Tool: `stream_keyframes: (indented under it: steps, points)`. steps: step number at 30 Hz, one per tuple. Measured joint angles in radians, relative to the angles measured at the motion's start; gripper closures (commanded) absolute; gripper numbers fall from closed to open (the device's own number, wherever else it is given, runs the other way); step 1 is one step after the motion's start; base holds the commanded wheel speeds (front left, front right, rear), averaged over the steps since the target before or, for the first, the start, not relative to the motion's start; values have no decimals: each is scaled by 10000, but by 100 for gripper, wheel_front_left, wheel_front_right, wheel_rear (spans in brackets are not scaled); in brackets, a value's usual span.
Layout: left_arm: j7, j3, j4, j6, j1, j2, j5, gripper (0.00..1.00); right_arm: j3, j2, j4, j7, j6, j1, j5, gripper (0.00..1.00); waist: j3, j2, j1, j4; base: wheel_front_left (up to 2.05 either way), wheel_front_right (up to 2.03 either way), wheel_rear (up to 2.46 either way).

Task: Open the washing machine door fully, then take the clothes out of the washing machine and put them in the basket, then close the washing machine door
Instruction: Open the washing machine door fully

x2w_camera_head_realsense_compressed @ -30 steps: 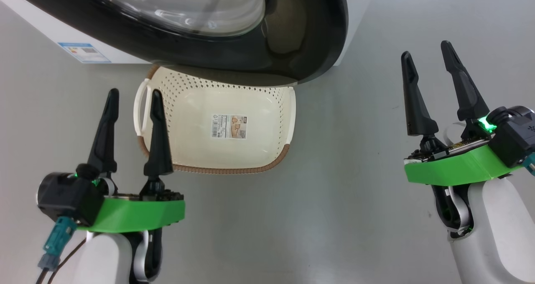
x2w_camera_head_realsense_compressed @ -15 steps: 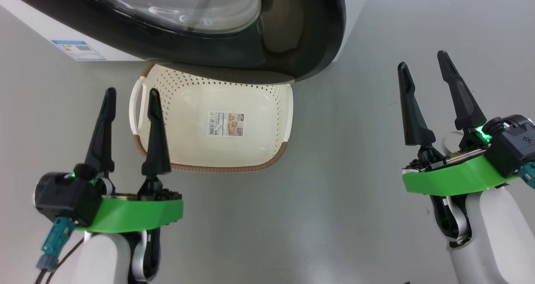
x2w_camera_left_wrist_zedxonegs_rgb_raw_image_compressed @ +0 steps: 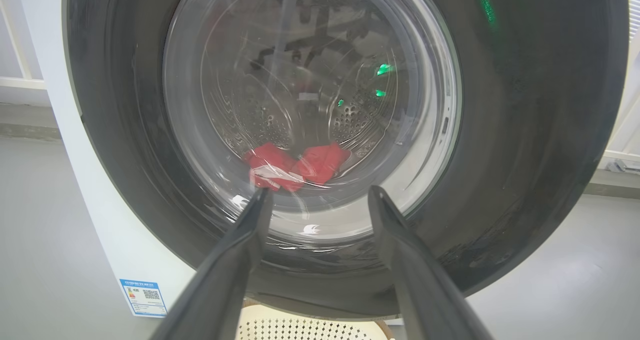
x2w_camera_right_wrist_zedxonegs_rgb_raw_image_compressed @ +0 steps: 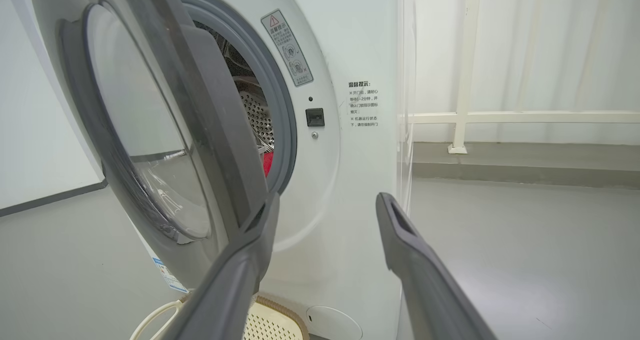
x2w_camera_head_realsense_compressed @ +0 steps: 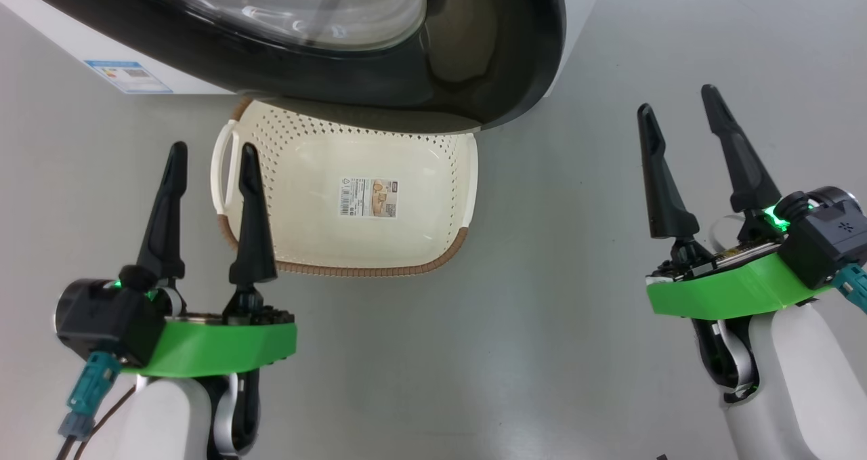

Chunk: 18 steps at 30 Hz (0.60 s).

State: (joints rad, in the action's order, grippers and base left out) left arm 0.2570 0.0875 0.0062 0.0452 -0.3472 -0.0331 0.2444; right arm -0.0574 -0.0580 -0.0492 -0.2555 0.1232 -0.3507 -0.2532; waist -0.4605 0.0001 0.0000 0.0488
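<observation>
The washing machine door (x2w_camera_head_realsense_compressed: 474,53), black-rimmed with a glass bowl, stands partly open above the basket (x2w_camera_head_realsense_compressed: 433,243), which holds just a paper label. My left gripper (x2w_camera_head_realsense_compressed: 212,150) hovers open at the basket's left handle, holding nothing. My right gripper (x2w_camera_head_realsense_compressed: 677,101) is open too, well right of the door's free edge. The left wrist view faces the door (x2w_camera_left_wrist_zedxonegs_rgb_raw_image_compressed: 525,129); red clothes (x2w_camera_left_wrist_zedxonegs_rgb_raw_image_compressed: 295,167) lie behind its glass, beyond the open left gripper (x2w_camera_left_wrist_zedxonegs_rgb_raw_image_compressed: 320,195). In the right wrist view the door (x2w_camera_right_wrist_zedxonegs_rgb_raw_image_compressed: 200,129) stands ajar from the washing machine (x2w_camera_right_wrist_zedxonegs_rgb_raw_image_compressed: 350,190), a sliver of clothes (x2w_camera_right_wrist_zedxonegs_rgb_raw_image_compressed: 267,162) showing past the right gripper (x2w_camera_right_wrist_zedxonegs_rgb_raw_image_compressed: 329,200).
Grey floor surrounds the basket, with free room in front and to the right. A white railing (x2w_camera_right_wrist_zedxonegs_rgb_raw_image_compressed: 465,114) and pale curtain stand right of the machine. A blue label (x2w_camera_head_realsense_compressed: 129,75) marks the machine's lower left front.
My right gripper has sunk a little lower and leftward in the head view. The camera has shifted slightly. The left gripper, door and basket stay as they were.
</observation>
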Motion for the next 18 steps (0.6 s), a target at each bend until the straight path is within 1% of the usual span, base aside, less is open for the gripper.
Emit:
stream_keyframes:
  steps: [1, 2, 3, 6, 10, 12, 16, 18]
  points:
    - [0, 0, 0, 0, 0, 0, 0, 0, -31, 0, -19, 0, 0, -1, -25, 77, -1, 0, 0, 4, 0, 0, 0]
    - [0, 4, 0, 0, 0, 0, 0, 0, -84, 0, -82, 0, 0, -2, -211, 100, 0, 0, 0, 9, 0, 0, 0]
    - [0, 4, 0, 0, 0, 0, 0, 0, -136, 0, -159, 0, 0, -2, -474, 100, 0, 0, 0, 14, 0, 0, 0]
    - [0, 12, -2, 0, 0, 0, 0, 0, -203, 2, -282, 0, 0, -27, -765, 100, -21, 0, 0, 29, 0, 0, 0]
    - [0, 23, -6, 0, -2, 2, 0, 0, -343, -2, -485, 0, 0, -257, -2203, 100, -84, 0, 0, 63, 0, 0, 0]
    - [0, 40, -6, 0, -3, 0, 2, 0, -562, -2, -665, 0, 0, -638, -3459, 100, -113, 0, 0, 87, 0, 0, 0]
    - [0, 88, -4, 0, -7, 0, 4, 0, -1007, -12, -1064, 4, 0, -1494, -5423, 100, -163, 0, 0, 138, 0, 0, 0]
    - [0, 113, 0, 0, -12, 2, 8, 0, -1124, -25, -1152, 247, 0, -1929, -6665, 100, -188, 0, 0, 181, 0, 0, 0]
